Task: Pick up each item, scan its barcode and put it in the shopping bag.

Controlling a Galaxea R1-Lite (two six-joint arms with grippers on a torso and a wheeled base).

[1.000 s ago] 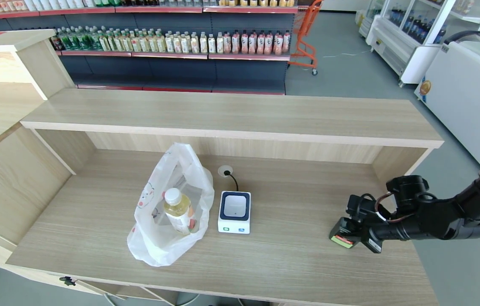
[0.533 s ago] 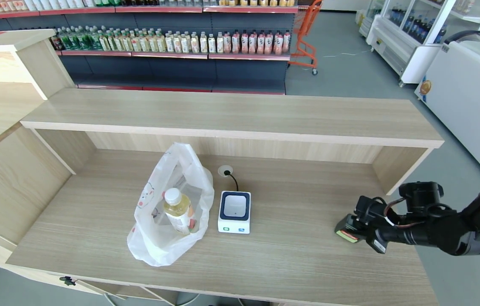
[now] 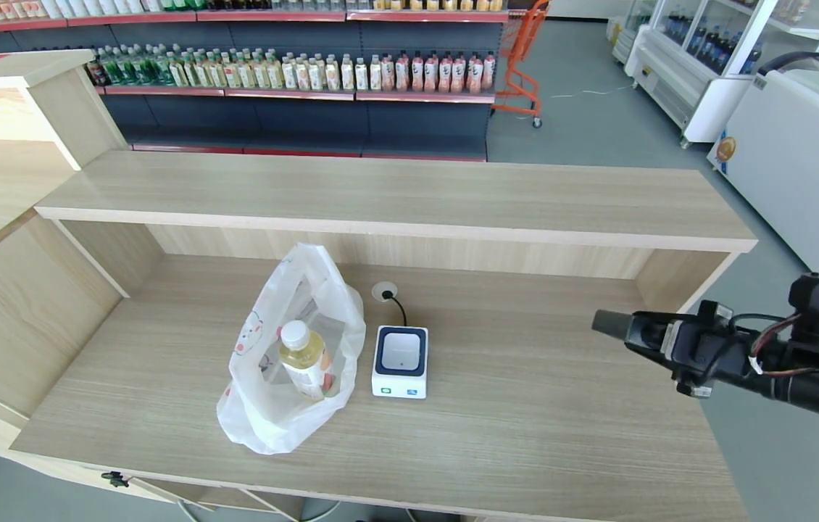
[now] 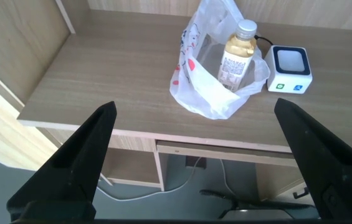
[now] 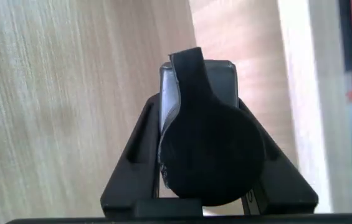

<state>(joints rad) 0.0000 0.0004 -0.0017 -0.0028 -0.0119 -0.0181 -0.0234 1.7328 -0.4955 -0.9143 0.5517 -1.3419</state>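
Note:
A white plastic shopping bag (image 3: 257, 420) stands open on the wooden counter (image 3: 525, 435). Upright inside it is a bottle (image 3: 302, 359) of yellow drink with a white cap. The bag (image 4: 191, 87) and bottle (image 4: 237, 53) also appear in the left wrist view. Just right of the bag sits the white barcode scanner (image 3: 400, 351), window facing up. My right gripper (image 3: 609, 324) hovers slanting downward above the counter's right end, pointing left, far from the scanner. Its fingers (image 5: 182, 93) are closed on something dark. My left gripper (image 4: 194, 107) hangs open out past and above the counter's front edge.
A raised shelf (image 3: 395, 196) runs along the back of the counter, with side walls at both ends. The scanner's cable goes into a hole (image 3: 384, 292) behind it. Store shelves of bottles and freezers stand beyond.
The right arm rose off the counter's right end, turning from pointing down to a slant. A red and green patch at its tip went out of sight.

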